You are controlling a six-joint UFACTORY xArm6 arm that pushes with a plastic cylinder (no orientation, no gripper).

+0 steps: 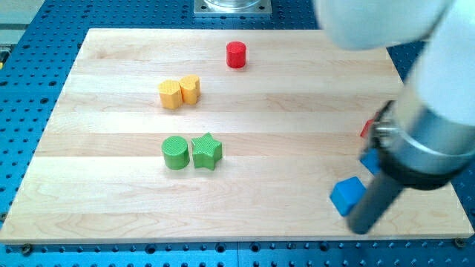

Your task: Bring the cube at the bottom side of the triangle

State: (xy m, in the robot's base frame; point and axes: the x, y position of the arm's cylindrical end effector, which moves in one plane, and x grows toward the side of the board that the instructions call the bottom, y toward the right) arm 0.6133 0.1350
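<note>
The blue cube (346, 195) lies on the pale wooden desk (297, 111) near the view's bottom right corner, turned a little out of square with the desk's edges. My tip (361, 227) stands just beside it, touching or nearly touching its right-hand face, on the side toward the view's bottom right; the dark rod rises from there into the grey and white arm (423, 96) that fills the view's right side. There are no fingers on this arm, so nothing is pinched.

Just above the cube, toward the view's right, a second blue block (369, 161) peeks out from behind the arm; its shape cannot be made out. Above that, a small red block (367, 128) shows only an edge, also mostly hidden.

Well apart, on the view's left half, a green cylinder (175, 153) and a green star (207, 150) sit touching side by side. Above them, 2 yellow blocks touch: a yellow hexagon-like block (171, 94) and a rounded yellow block (191, 88). A red cylinder (236, 54) stands alone near the view's top centre.
</note>
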